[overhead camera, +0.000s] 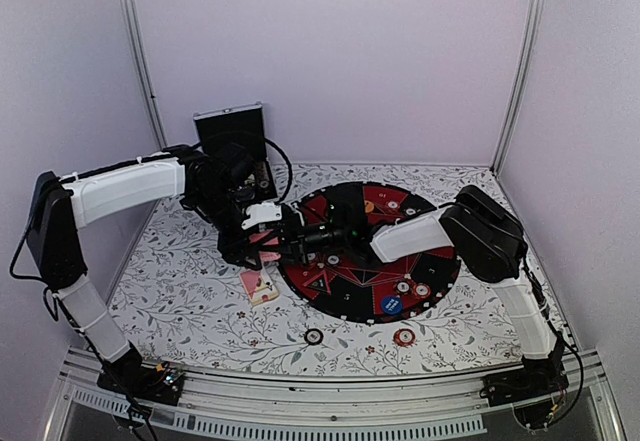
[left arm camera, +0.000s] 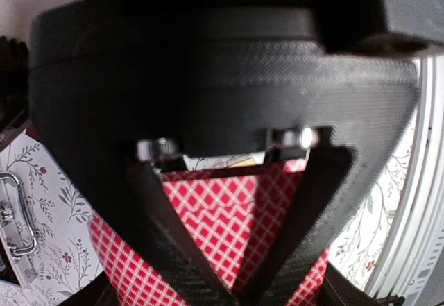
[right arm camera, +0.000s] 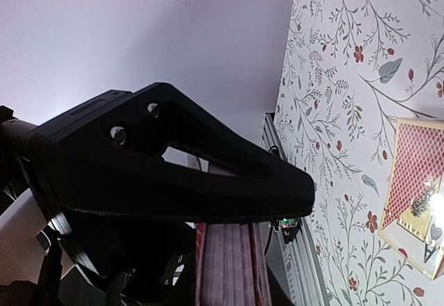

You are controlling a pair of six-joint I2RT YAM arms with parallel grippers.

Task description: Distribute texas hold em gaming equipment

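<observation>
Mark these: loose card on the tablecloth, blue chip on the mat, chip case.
loose card [overhead camera: 258, 286], top external view, its middle.
blue chip [overhead camera: 391, 304], top external view, centre of its face.
chip case [overhead camera: 232, 129], top external view, its raised lid.

A white tablecloth [overhead camera: 200, 306] printed with leafy sprigs and red flowers lies flat between pale walls [overhead camera: 330, 51]. A round black-and-red mat [overhead camera: 350, 298] lies on it, and a silver-edged black case [overhead camera: 229, 129] stands behind the mat's left side.
</observation>
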